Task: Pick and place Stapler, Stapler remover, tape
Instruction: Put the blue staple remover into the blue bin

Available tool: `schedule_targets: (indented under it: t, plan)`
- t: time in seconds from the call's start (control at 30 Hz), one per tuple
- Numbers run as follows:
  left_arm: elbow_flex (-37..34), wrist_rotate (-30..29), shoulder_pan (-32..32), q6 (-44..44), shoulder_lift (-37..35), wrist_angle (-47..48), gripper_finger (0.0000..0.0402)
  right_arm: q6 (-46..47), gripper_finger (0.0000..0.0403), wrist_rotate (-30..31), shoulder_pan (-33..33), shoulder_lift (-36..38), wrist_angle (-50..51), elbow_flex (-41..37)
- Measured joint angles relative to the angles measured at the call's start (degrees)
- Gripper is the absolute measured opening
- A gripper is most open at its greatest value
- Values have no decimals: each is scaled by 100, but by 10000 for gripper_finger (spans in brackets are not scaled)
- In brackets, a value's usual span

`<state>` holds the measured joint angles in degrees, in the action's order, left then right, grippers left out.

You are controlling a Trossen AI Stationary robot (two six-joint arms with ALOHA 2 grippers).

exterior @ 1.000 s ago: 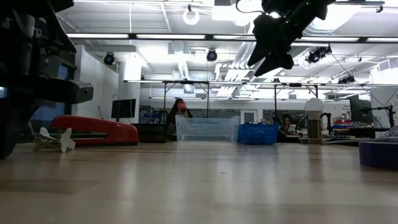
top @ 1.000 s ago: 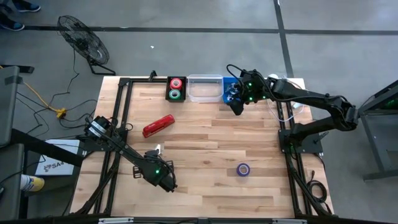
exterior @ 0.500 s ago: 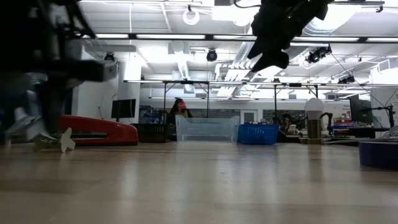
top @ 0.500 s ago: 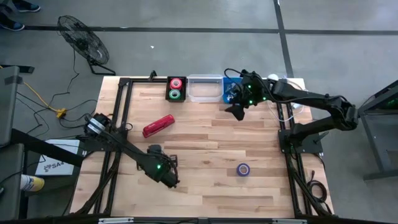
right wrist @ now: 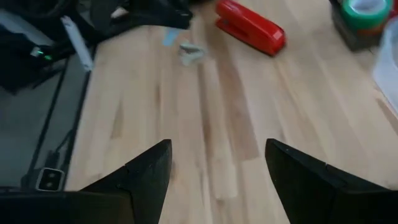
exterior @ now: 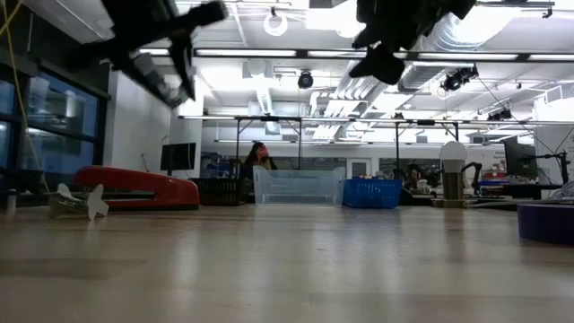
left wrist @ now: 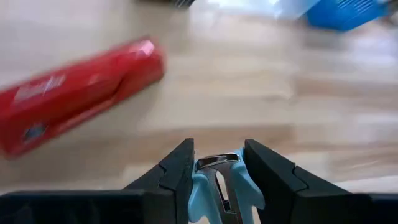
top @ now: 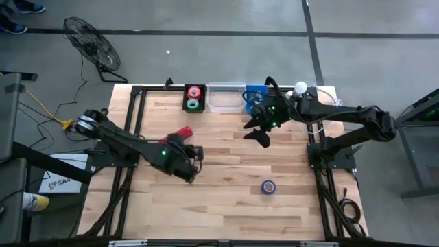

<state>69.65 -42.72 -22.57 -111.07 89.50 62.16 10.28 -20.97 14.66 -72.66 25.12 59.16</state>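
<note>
my left gripper (left wrist: 217, 167) is clamped on a light-blue staple remover (left wrist: 219, 186), its metal claws showing between the two dark fingers (left wrist: 179, 168). from above, that gripper (top: 193, 159) hangs over the middle-left of the wooden table (top: 226, 206), just beside the near end of the red stapler (top: 182, 132), and my arm covers most of the stapler's body. in the left wrist view the stapler (left wrist: 74, 93) lies flat on the boards ahead of the fingers, apart from them.

my right gripper (right wrist: 214, 165) has its fingers (right wrist: 146, 168) spread wide with nothing between them, only bare wood below. overhead it (top: 260, 130) sits over the far-right part of the table, just in front of the blue basket (top: 254, 90). in the low view it (exterior: 381, 56) is up high near the top of the frame, and the left gripper (exterior: 170, 76) is also lifted off the surface.

along the far edge i see a clear plastic bin (top: 225, 98) next to the blue basket, and a black tray (top: 194, 97) holding a red roll and a green roll of tape. a blue tape roll (top: 268, 186) lies alone on the near-right of the table, well apart from both grippers. at table level the stapler (exterior: 139, 187) rests on the left, with a small pale scrap (exterior: 90, 202) in front of it.
</note>
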Motion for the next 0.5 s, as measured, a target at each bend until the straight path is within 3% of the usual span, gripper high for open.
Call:
schedule_targets:
  t: [0.27,0.5]
  plan:
    - [7,-854,361,1965,-794,-1119,122,600,250,-45,-489,-2,-1308,0]
    - [3,-1047,671,4140,-1094,-2606,122,926,250,439,-878,-2,-2431,0]
